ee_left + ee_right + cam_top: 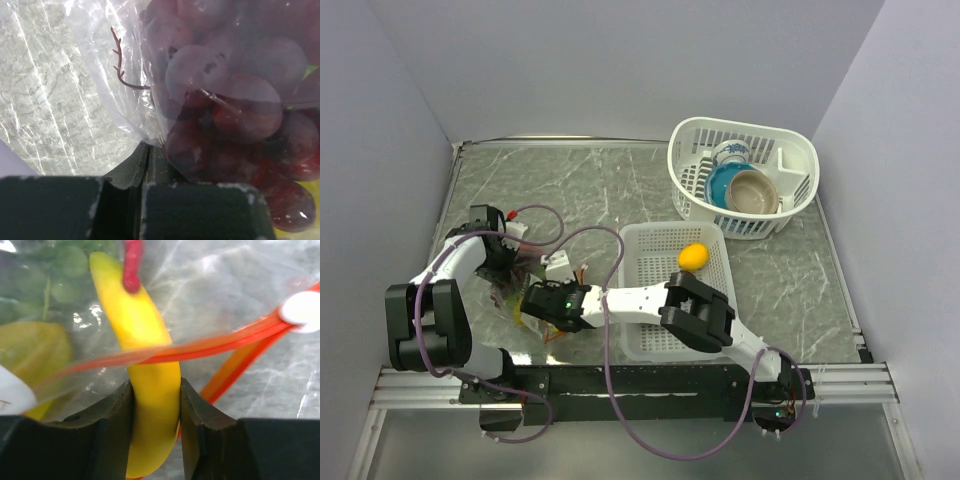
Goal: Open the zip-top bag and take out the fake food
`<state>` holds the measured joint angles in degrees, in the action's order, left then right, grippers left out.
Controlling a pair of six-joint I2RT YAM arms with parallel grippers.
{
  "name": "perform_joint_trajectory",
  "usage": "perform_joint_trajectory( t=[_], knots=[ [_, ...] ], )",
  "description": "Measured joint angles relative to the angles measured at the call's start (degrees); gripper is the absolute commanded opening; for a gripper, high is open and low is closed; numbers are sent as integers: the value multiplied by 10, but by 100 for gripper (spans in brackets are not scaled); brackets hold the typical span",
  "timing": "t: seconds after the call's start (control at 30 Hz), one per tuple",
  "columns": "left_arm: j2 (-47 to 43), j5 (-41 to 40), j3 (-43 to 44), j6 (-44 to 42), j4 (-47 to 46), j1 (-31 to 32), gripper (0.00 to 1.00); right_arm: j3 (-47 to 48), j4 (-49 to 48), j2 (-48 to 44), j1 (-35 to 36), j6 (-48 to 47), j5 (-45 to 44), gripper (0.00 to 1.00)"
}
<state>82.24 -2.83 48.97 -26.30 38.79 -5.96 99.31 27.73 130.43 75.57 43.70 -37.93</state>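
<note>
Grey marbled worktop [570, 190] enclosed by pale walls [620, 60]; a deep white basket [740, 123] with bowls [752, 192] stands at the upper right of the overhead view, and a shallow white basket [650, 345] at centre holds one yellow-orange round fruit [693, 257]. The bag [95, 65] lies at the left of the overhead view, between the two arms' working ends. Left pincer [142, 165]: jaws fully closed, with a fold of the bag's clear film pinched in the seam between them; purple grapes [225, 100] press against the film just beyond. Right pincer [155, 405]: arm reaches across from the lower right, jaws part-way closed, and both fingers [117, 425] bear on the sides of the banana [145, 340]. In the right wrist view the banana's long axis runs from top centre down to bottom centre, straight in line with the pincer, with its lower end between the jaws. The orange-red zipper strip [210, 345] crosses over the banana just above the fingers, white slider [302, 310] at the right edge; a green piece [65, 265] and other yellow fruit [30, 350] sit deeper in the bag, upper left. Assessment: the right arm has the grip, the left anchors the bag; a withdrawal along the banana's length should clear the mouth, provided the strip does not snag.
</note>
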Motion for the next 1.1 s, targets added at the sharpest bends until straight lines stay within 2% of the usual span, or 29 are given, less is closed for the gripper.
perform_joint_trajectory(
  t=[0.17,0.43,0.67,0.7,0.73,0.77,0.83,0.87,0.9,0.93,1.1],
  knots=[
    [0,0,0,0,0,0,1,-85,-21,-65,-1,-13,7,15],
    [2,0,0,1,-2,0,1,-238,-49,-305,-11,-61,50,18],
    [3,6,3,3,4,0,1,-321,-49,-441,-58,-61,18,17],
    [3,8,4,3,6,0,1,-338,-45,-452,-73,-55,12,19],
    [3,10,5,3,8,0,1,-360,-41,-463,-95,-47,6,28],
    [3,11,6,3,9,0,1,-376,-40,-469,-110,-42,1,52],
    [3,14,7,5,12,0,1,-412,-28,-478,-148,-31,-7,68],
    [3,15,7,5,13,0,1,-426,-21,-479,-166,-27,-10,89],
    [3,16,7,5,14,0,1,-435,-12,-478,-178,-23,-16,97],
    [3,16,8,5,16,0,1,-441,-2,-476,-185,-17,-20,100],
    [7,44,42,10,58,0,1,-440,21,-473,-181,-12,-45,100]
  ],
)
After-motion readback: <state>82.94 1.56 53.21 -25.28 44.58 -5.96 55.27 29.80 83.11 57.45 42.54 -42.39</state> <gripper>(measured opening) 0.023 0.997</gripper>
